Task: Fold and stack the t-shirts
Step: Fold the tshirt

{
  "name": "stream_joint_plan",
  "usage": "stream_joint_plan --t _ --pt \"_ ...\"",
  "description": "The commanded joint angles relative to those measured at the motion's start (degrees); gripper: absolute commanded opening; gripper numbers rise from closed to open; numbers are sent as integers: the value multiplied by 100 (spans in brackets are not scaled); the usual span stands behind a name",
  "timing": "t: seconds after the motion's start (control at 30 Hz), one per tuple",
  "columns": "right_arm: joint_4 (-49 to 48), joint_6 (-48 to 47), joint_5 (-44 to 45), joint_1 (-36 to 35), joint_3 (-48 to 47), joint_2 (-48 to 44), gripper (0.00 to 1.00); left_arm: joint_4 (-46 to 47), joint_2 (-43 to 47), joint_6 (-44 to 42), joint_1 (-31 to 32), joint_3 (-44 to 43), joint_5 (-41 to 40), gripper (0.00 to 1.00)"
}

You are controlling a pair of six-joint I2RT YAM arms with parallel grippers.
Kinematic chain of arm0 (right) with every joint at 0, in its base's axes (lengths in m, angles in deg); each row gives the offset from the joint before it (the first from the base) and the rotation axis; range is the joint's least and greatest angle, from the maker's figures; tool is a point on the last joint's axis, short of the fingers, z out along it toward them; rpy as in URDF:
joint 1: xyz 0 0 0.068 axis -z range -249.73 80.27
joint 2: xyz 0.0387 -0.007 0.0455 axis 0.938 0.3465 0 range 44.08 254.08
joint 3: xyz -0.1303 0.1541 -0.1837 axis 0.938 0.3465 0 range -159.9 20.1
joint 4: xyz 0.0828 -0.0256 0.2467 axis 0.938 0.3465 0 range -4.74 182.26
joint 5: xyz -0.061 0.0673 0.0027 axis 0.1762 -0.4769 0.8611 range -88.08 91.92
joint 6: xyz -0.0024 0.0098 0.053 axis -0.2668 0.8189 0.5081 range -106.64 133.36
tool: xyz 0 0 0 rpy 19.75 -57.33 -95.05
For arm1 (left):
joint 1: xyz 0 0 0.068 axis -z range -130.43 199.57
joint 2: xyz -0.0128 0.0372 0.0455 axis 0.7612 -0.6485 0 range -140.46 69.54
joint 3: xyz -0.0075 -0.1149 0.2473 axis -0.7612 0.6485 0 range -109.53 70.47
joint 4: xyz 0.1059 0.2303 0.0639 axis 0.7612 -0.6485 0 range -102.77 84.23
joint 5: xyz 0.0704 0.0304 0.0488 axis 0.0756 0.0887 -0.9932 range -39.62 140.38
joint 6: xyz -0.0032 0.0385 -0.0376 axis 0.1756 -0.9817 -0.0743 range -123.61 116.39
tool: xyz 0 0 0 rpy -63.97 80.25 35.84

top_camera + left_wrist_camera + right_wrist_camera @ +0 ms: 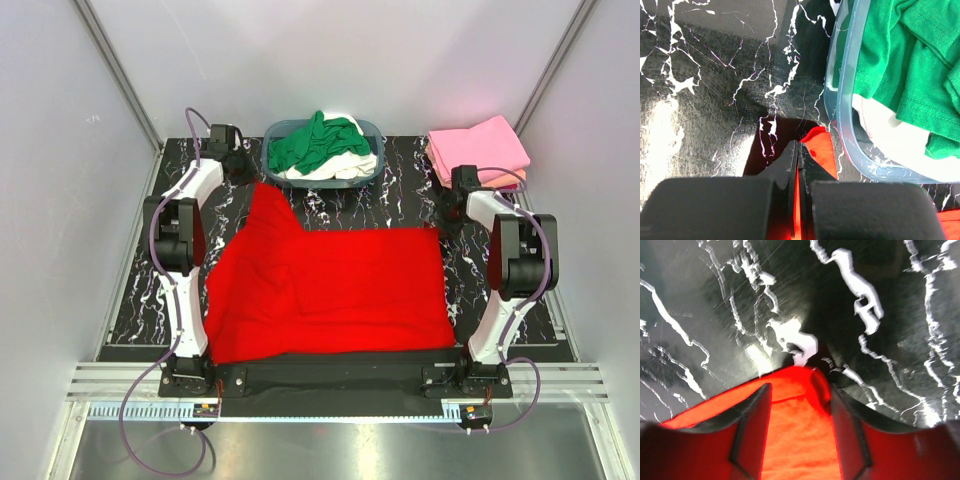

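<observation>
A bright red t-shirt lies spread flat on the black marbled table, with one corner reaching up to the far left. My left gripper is at that corner, beside the basket. In the left wrist view, it is shut on the red cloth. My right gripper is at the shirt's far right corner. In the right wrist view, it is open, its fingers astride the red cloth. A green shirt and a white shirt lie in the basket. Folded pink shirts are stacked at the far right.
The blue-grey plastic basket stands at the back middle; its rim is just right of my left fingers. Grey walls close in the table on the left, right and back. A metal rail runs along the near edge.
</observation>
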Motion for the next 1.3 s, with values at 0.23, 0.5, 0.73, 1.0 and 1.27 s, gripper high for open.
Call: stream_joint_plan --t 0.23,0.5,0.73,1.0,1.27 --pt "-62 -80 37 188 -164 325 0 87 664 -194 23 39 69 0" --pt "140 -150 46 232 -392 123 0 -124 1331 -317 23 241 113 0" --pt "491 -141 11 267 -1147 341 0 -677 1184 -528 23 -697 43 0" --pt "799 -141 -33 329 -1965 904 0 -1407 50 -581 23 -2691 192 0" --pt "905 -255 -42 399 -2256 1010 0 -1311 154 -713 111 -2416 464 0"
